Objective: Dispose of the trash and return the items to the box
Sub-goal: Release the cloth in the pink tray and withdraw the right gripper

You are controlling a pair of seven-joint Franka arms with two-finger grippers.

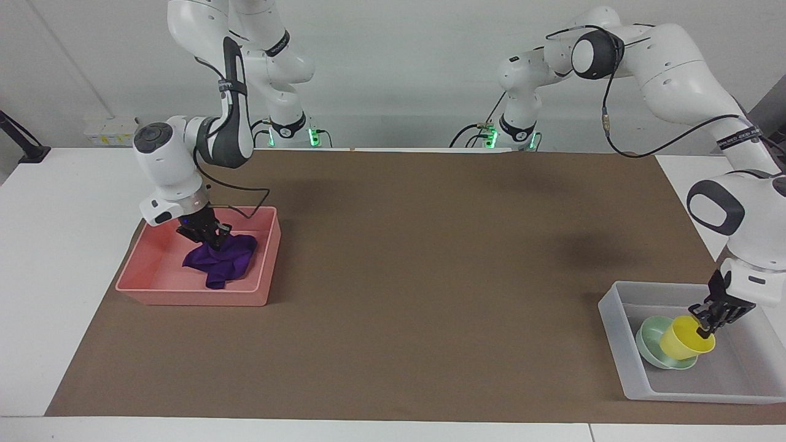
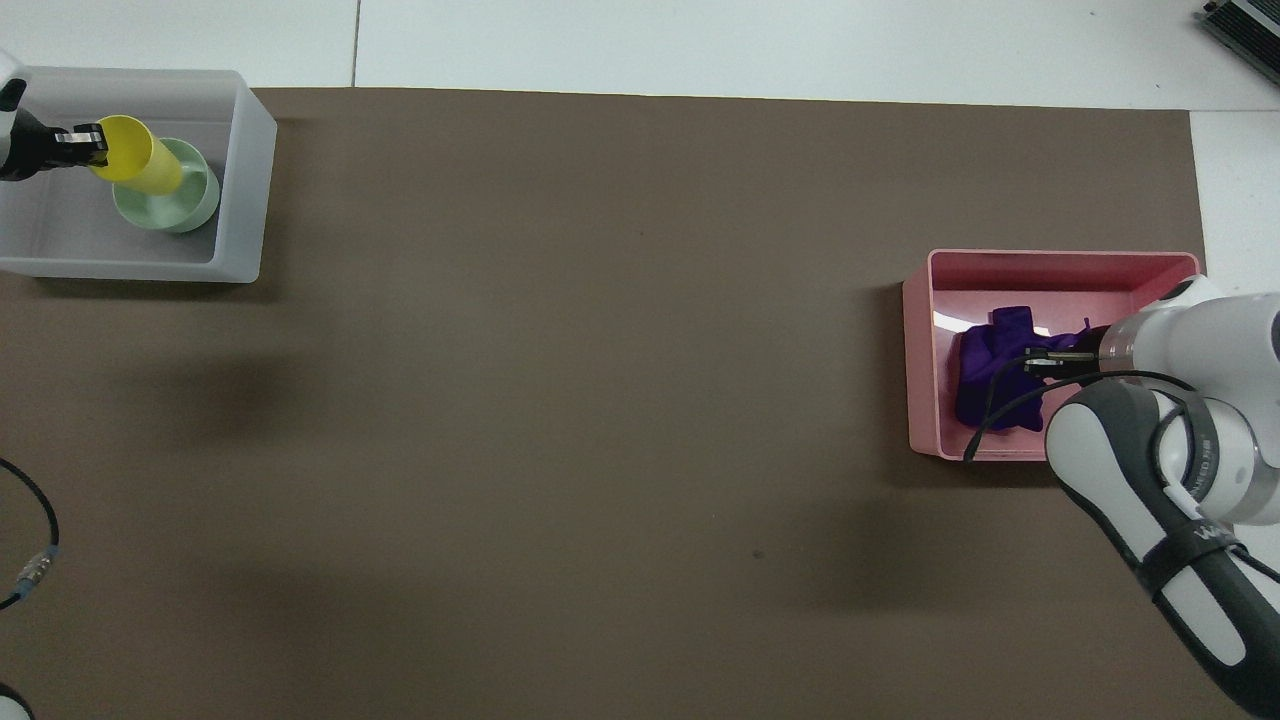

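The purple cloth [image 1: 222,263] lies bunched on the floor of the pink tray [image 1: 190,299]. My right gripper [image 1: 216,240] is down in that tray, shut on the top of the cloth. In the overhead view the cloth [image 2: 985,372] and the right gripper [image 2: 1032,358] show inside the pink tray [image 2: 920,350]. My left gripper [image 1: 705,329] is shut on the rim of the yellow cup [image 1: 683,341], which is tilted low over the mint-green bowl [image 1: 648,345] in the translucent box [image 1: 614,331]. The overhead view shows the cup [image 2: 138,167], bowl [image 2: 188,205], box [image 2: 245,180] and left gripper [image 2: 95,145].
A brown mat [image 1: 430,276] covers the table between the two trays. The pink tray stands at the right arm's end, the box at the left arm's end. A loose cable [image 2: 30,560] shows at the overhead view's edge.
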